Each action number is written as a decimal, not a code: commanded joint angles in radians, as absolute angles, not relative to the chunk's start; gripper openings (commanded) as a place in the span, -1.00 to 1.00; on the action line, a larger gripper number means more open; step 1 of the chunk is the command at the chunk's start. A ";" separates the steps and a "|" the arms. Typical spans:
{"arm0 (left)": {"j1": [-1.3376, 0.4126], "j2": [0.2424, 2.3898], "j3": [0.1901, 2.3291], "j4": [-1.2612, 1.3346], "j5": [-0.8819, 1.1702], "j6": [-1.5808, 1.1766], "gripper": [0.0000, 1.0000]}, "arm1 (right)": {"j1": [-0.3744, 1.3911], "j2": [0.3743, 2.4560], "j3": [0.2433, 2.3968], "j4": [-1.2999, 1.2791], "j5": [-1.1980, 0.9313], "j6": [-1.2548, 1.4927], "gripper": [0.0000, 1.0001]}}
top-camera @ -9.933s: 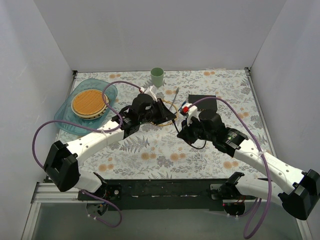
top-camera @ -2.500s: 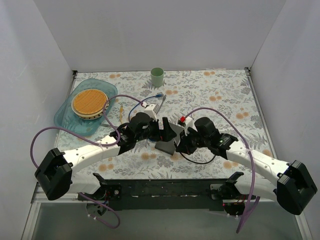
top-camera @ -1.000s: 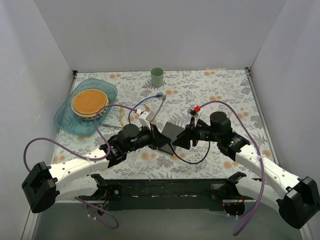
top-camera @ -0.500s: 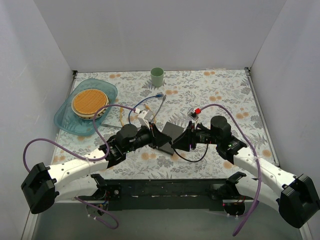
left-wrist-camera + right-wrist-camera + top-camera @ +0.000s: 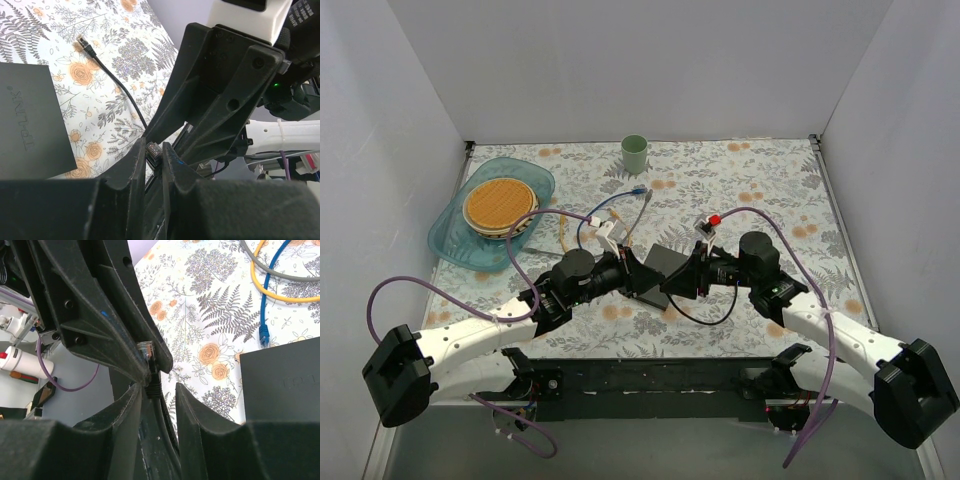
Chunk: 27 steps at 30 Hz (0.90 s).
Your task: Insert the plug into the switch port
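Looks like a handover up off the table, not the insertion itself yet. The left gripper (image 5: pixel 154 152) is clenched on the plug (image 5: pixel 146 349), a little clear connector on the end of a black cable (image 5: pixel 117 82). It's pinched right at the fingertips, lower middle of the left wrist view.

The right gripper (image 5: pixel 157 397) has its fingers on either side of the cable's black boot just under the plug. The jaws are apart with a gap showing on one side, so I'd call it released, not gripping anything.

The switch (image 5: pixel 30 127) lies flat on the flowery table (image 5: pixel 220 315), at the left edge of the left wrist view and the right edge of the right wrist view. It's near both grippers but clear of the plug (no camera shows its ports, so I can't tell which edge they're on).

My guess for next: the right one pinches the boot firmly and the left lets go. Then the plug needs lining up square with a port before the push.
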<state>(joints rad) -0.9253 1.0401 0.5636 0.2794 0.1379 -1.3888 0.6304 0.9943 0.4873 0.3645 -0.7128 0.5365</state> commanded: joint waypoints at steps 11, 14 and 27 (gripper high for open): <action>-0.934 1.009 0.545 0.298 0.106 -1.388 -0.31 | 0.632 0.980 0.479 0.384 -0.689 0.496 -0.97; -0.933 0.999 0.558 0.204 0.017 -1.408 0.48 | 0.632 0.962 0.505 0.267 -0.631 0.395 -0.97; -0.914 1.179 0.725 -0.124 -0.269 -1.361 0.79 | 0.634 0.949 0.587 -0.204 -0.160 0.175 -0.97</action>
<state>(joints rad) -0.9291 1.1065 0.6491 -0.0154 -0.1982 -1.4071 0.6323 0.9371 0.5217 -0.0753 -0.3328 0.2306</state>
